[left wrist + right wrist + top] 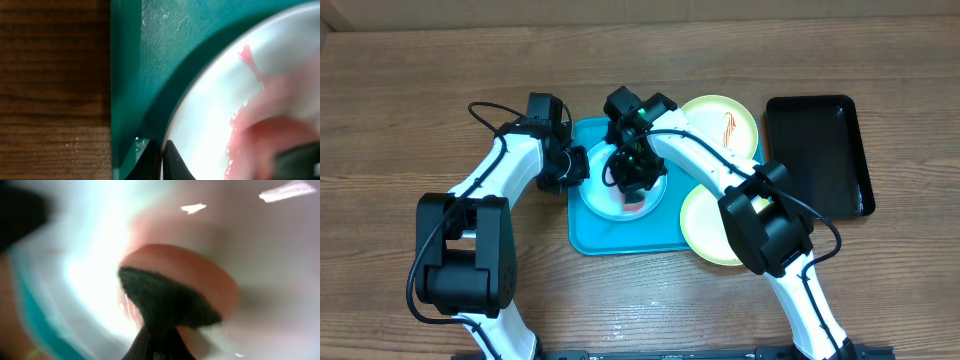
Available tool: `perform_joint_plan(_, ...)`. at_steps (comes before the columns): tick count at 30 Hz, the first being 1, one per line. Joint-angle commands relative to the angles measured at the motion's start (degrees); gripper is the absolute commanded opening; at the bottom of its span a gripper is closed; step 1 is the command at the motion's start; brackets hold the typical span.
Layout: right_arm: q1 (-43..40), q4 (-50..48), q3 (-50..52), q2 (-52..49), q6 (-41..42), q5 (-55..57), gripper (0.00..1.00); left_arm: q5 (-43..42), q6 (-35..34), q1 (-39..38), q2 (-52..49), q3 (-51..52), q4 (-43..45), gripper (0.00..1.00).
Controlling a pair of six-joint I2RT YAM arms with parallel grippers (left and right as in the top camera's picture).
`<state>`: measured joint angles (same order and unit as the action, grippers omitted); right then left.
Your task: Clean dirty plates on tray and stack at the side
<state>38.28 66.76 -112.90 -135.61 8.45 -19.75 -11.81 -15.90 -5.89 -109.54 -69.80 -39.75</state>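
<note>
My left tool (pixel 161 162) is pinching the rim of the round white plate (pixel 210 115) inside the large turquoise plastic tray (pixel 150 60). My right tool (pixel 155 347) is clamping a black fuzzy pad (pixel 165 300), pressing it onto that plate. One pale yellow, lime-rimmed plate (pixel 715 122) is sitting in the tray's far right corner, a second yellow plate (pixel 705 232) against its right edge.

Turquoise tray (pixel 590 235), white plate (pixel 600 200) smeared pink-red, yellow lime-rimmed plate (pixel 710 120) with red squiggle, black tray (pixel 815 150), black-and-orange sponge (pixel 170 300)
</note>
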Motion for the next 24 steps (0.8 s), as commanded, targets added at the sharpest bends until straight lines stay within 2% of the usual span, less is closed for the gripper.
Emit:
perform_joint_plan(1, 0.7, -1.9, 0.0, -0.8, -1.2, -12.0, 0.04, -0.3, 0.7, 0.1, -0.3, -1.1, 0.3, 0.04)
perform_joint_plan(10, -4.9, -2.7, -5.0, -0.7, -1.2, -13.5, 0.04, -0.3, 0.7, 0.1, -0.3, -1.1, 0.4, 0.04)
perform_joint_plan(14, -11.0, 1.5, -14.4, -0.7, -1.2, -13.1, 0.04, -0.3, 0.7, -0.2, -0.3, -1.1, 0.3, 0.04)
perform_joint_plan(19, -16.9, 10.1, -24.7, -0.7, -1.2, -6.5, 0.04, -1.3, 0.7, -1.3, -0.3, -0.3, 0.8, 0.04)
perform_joint_plan(24, -20.2, 14.3, -26.0, -0.7, -1.3, -4.2, 0.04, -1.4, 0.5, -4.7, -2.9, 0.4, 1.9, 0.13)
